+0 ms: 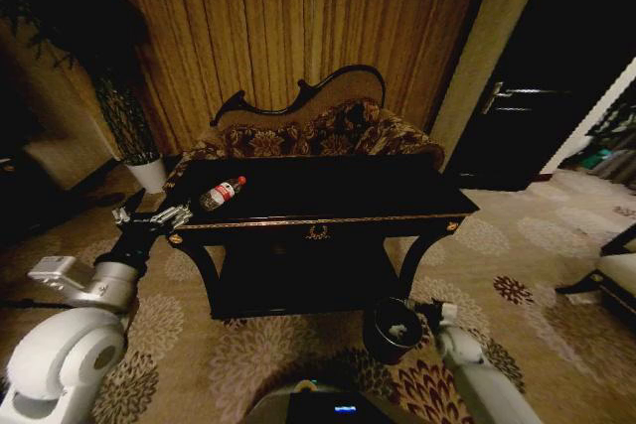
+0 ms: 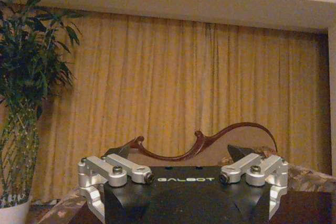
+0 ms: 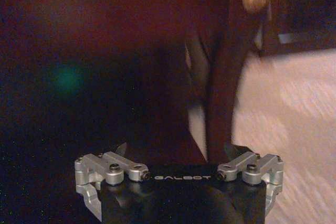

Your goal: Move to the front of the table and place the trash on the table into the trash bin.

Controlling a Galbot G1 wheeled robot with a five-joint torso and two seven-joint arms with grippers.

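Note:
The black table (image 1: pixel 328 223) with gold front trim stands right before me. On its left part lies the trash, a small clear bottle (image 1: pixel 222 193) with a red cap, on its side. My left gripper (image 1: pixel 154 213) hangs open and empty just off the table's left front corner, a short way from the bottle; its wrist view has it (image 2: pixel 178 150) facing the sofa back and curtain. The dark round trash bin (image 1: pixel 391 331) sits on the carpet below the table's right front, a white scrap (image 1: pixel 398 329) inside. My right gripper (image 1: pixel 429 311) is low beside the bin, open (image 3: pixel 177 149) near a table leg (image 3: pixel 220 77).
A floral sofa (image 1: pixel 328 131) with a curved dark frame stands right behind the table. A plant in a white pot (image 1: pixel 149 174) is at the back left, a dark door (image 1: pixel 517 106) at the back right, and a chair (image 1: pixel 616 275) at the right edge. Patterned carpet surrounds the table.

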